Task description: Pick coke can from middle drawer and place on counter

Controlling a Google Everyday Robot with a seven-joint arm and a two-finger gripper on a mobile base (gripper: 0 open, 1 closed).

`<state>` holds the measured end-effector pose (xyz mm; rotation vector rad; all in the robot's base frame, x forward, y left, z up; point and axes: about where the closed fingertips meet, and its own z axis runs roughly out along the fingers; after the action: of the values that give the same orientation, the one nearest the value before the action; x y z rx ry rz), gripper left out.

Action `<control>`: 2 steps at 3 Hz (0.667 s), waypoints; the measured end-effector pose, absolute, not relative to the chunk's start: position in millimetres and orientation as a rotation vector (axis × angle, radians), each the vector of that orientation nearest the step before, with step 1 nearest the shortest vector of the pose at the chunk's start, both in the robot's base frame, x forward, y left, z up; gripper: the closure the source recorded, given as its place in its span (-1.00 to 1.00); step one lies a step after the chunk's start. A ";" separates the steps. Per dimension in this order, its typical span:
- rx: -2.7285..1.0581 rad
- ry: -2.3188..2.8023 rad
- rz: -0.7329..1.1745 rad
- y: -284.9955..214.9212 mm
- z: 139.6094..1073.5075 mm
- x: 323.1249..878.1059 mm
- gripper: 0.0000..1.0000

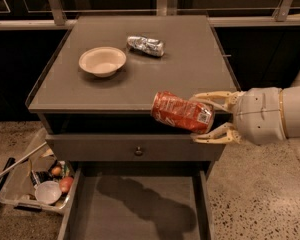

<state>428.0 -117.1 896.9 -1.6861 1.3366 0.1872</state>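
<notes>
Gripper point(194, 119) sits at the right middle of the frame, reaching in from the right edge on a thick white arm, and its two cream fingers point(214, 96) are clamped on the coke can point(182, 112), one finger above it and one below. This red can lies sideways in the grip, slightly tilted with the left end higher, in the air in front of the front edge of the counter point(190, 59), at about the height of that edge and toward its right corner. On the can there are white markings and a small white label near its right end, but I cannot read any word on it. At the bottom centre the middle drawer point(87, 219) is pulled out, with a bare floor that carries only a dark shadow. Above it is a closed drawer front point(90, 148) with a small round knob point(138, 151). On the counter, a cream bowl point(102, 60) stands at the left and a crumpled silver can point(146, 45) lies behind it, both well apart from the gripper; the right half and the front strip of the top are bare. A clear plastic bin point(20, 196) with small items stands on the speckled floor point(255, 194) at the lower left.
</notes>
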 end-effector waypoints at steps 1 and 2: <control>-1.646 1.377 0.181 -120.3 898.3 439.4 1.00; -1.586 1.458 0.193 -142.1 898.2 479.6 1.00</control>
<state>479.6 -142.1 898.2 -1.5855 1.4578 0.1932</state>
